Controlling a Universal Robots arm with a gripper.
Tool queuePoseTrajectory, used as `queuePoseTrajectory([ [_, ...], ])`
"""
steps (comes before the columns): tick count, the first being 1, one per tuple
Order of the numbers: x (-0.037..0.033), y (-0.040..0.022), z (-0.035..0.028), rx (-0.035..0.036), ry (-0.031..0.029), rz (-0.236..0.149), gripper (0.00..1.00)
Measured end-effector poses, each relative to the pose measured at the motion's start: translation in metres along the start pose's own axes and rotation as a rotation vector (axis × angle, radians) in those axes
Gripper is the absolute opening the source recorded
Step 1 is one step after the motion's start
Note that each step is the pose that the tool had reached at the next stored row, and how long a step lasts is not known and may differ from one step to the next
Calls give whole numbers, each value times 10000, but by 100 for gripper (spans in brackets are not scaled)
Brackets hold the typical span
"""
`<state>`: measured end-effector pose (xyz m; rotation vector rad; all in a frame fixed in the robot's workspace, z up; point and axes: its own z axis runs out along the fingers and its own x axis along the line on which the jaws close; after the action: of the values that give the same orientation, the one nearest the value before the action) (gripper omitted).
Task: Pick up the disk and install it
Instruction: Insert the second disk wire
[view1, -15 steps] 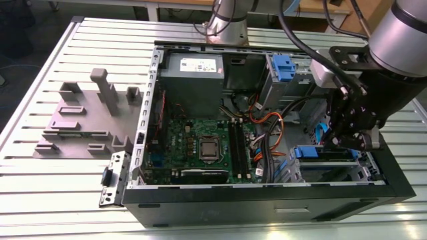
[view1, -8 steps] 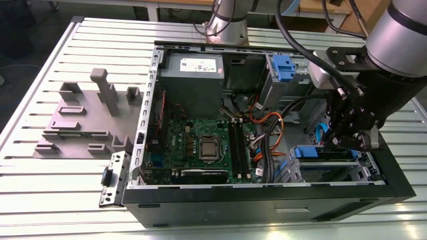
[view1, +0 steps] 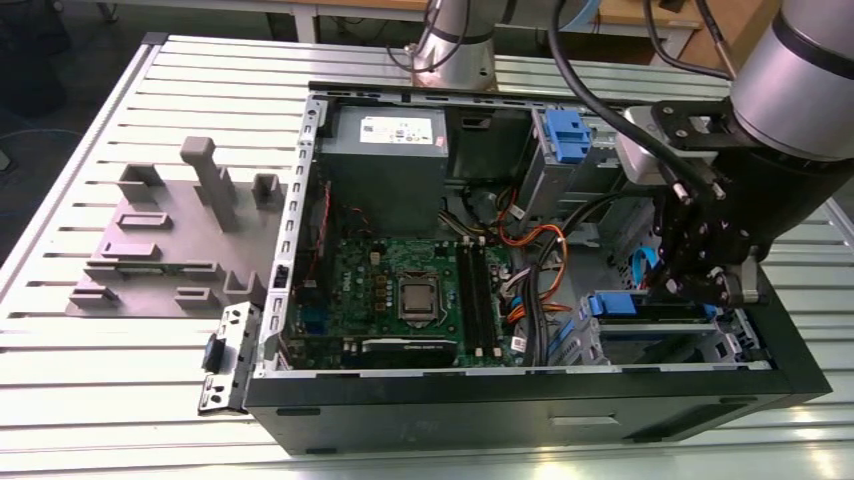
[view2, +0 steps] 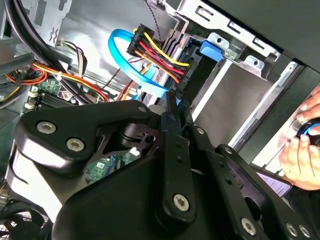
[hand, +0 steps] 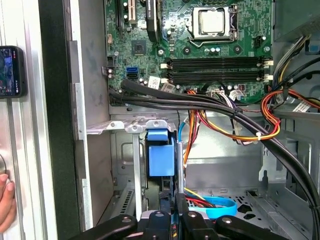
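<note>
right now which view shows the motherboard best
The exterior view: nearly the whole motherboard shows. The first wrist view cuts it off at the frame edge; the second wrist view catches a green corner.

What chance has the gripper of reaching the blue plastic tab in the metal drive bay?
Probably yes: the gripper sits just short of the blue plastic tab, nothing between them; cables run beyond it.

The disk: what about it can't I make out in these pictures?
- Exterior view: the gripper covers part of the disk, and no label can be read.
- First wrist view: the disk shows edge-on, so how far it sits in its bay is unclear.
- Second wrist view: the gripper's black body hides where disk meets bay; a hand is cut off by the picture's edge.
</note>
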<state>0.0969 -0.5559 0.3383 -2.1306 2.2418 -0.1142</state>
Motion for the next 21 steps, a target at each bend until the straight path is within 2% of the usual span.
queuePoseTrajectory([
  [6,11,3,26,52,-4,2,16],
  [11,16,11,39,59,-13,2,16],
  [15,18,18,46,53,-116,10,16],
  [21,26,20,45,51,-163,15,16],
])
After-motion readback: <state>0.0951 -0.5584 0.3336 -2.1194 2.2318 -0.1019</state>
